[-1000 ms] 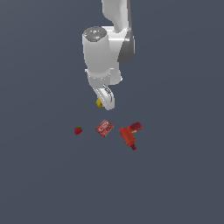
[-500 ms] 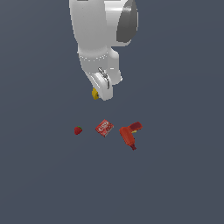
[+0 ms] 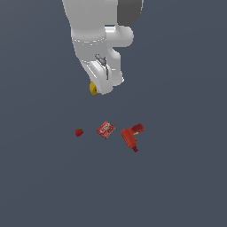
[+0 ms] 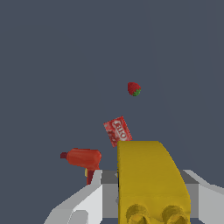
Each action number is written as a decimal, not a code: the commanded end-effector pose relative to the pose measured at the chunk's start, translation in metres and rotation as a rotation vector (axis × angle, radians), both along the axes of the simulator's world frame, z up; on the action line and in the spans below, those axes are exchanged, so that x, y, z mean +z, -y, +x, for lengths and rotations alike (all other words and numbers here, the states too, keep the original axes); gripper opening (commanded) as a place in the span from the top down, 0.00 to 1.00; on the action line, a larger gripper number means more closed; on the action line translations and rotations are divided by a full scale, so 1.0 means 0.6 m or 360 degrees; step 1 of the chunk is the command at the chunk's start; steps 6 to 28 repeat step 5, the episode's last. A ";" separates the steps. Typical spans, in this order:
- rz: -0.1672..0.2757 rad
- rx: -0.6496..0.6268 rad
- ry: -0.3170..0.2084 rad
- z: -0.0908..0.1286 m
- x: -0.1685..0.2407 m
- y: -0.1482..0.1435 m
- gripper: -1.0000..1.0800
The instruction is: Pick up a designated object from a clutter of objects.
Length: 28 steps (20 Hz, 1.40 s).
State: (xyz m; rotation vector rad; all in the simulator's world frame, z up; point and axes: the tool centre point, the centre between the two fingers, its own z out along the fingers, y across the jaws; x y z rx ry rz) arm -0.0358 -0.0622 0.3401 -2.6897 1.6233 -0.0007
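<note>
1. In the wrist view the yellow item [image 4: 151,179] fills the foreground, sitting between the pale fingers [image 4: 83,205] of the end effector [image 4: 148,210], which is closed on it from both sides.
2. In the exterior view the end effector [image 3: 101,86] hangs under the white arm [image 3: 97,31], lifted well above the counter [image 3: 177,186]; only a small yellow part of the held item [image 3: 92,88] peeks out on the exterior view's left of the fingertips.
3. Below, on the counter, the other three things lie in a loose row.
4. The red power drill [image 3: 131,137] lies on its side toward the exterior view's right.
5. The flat red box [image 3: 106,129] lies just beside the drill, apart from it, with white lettering on its upper face.
6. The red strawberry [image 3: 79,131] sits farthest toward the exterior view's left, apart from the box; its green cap shows in the wrist view [image 4: 134,89].
</note>
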 end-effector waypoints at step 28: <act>0.0000 0.0000 -0.0001 0.007 0.016 0.002 1.00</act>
